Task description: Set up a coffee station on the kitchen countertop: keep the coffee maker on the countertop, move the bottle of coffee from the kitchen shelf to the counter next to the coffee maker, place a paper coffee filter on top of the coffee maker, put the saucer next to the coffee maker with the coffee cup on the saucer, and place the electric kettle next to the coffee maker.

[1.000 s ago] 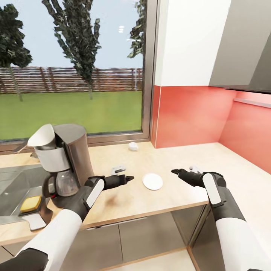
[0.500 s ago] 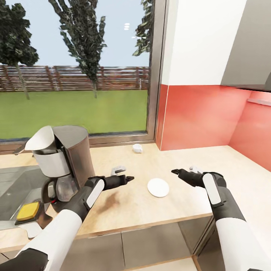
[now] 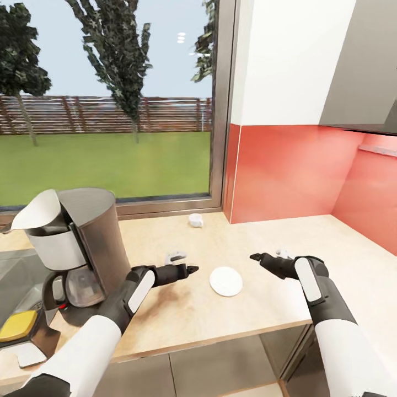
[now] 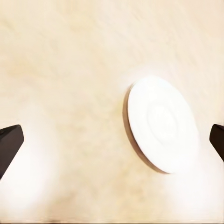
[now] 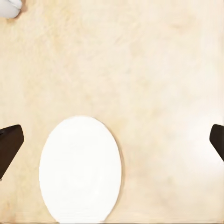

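The dark grey coffee maker (image 3: 82, 248) stands at the left of the kitchen countertop (image 3: 182, 314), with a white cone that looks like the paper coffee filter (image 3: 39, 211) tilted on its top. The white saucer (image 3: 225, 281) lies flat between my grippers. My left gripper (image 3: 190, 269) hovers open to its left and my right gripper (image 3: 255, 257) open to its right, both empty. The wrist views look down on the saucer (image 4: 161, 123) (image 5: 80, 170). The tiny coffee cup (image 3: 195, 220) (image 5: 9, 7) sits by the window. The bottle of coffee and electric kettle are out of view.
A steel sink (image 3: 16, 275) with a yellow sponge (image 3: 19, 325) lies left of the coffee maker. Small white objects sit behind the left gripper (image 3: 175, 257) and the right gripper (image 3: 284, 254). A red wall backs the counter's right half, and the counter runs on rightward.
The head view has shifted, so the coffee maker looks larger and further left. Both grippers stay open and empty on either side of the saucer, which lies where it was.
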Motion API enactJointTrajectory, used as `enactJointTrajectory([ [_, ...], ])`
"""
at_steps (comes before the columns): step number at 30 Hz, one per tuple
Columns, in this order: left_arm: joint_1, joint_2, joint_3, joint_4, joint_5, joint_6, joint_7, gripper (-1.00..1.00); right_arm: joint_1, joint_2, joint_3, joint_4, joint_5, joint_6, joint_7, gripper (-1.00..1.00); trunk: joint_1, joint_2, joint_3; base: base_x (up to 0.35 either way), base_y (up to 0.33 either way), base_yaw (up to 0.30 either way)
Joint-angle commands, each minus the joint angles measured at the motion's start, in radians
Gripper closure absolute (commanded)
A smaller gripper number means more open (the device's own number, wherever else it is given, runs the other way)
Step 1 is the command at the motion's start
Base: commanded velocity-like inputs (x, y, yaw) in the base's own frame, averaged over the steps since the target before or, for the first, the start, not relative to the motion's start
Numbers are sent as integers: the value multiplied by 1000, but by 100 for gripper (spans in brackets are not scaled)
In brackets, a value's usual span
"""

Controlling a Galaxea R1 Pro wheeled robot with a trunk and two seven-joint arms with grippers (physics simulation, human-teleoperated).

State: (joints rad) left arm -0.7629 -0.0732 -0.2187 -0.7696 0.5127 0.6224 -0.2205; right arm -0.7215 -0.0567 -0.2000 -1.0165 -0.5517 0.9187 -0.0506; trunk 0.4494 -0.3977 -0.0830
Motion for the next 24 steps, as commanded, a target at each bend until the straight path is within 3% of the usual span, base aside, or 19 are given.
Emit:
enactJointTrajectory([
  [1, 3, -1, 0, 0, 2, 5, -1, -100, -1, 0, -1, 8, -8, 4, -5, -100, 1, -2, -2, 4, -2, -4],
  [9, 35, -8, 1, 0, 1, 5, -1, -100, -1, 5, 1, 92, -11, 2, -2, -100, 1, -2, -2, 1, 0, -1],
  [24, 50, -9, 1, 0, 0, 5, 0, -100, -1, 18, 1, 104, -11, 2, 0, -100, 1, -2, -2, 61, 0, 0],
])
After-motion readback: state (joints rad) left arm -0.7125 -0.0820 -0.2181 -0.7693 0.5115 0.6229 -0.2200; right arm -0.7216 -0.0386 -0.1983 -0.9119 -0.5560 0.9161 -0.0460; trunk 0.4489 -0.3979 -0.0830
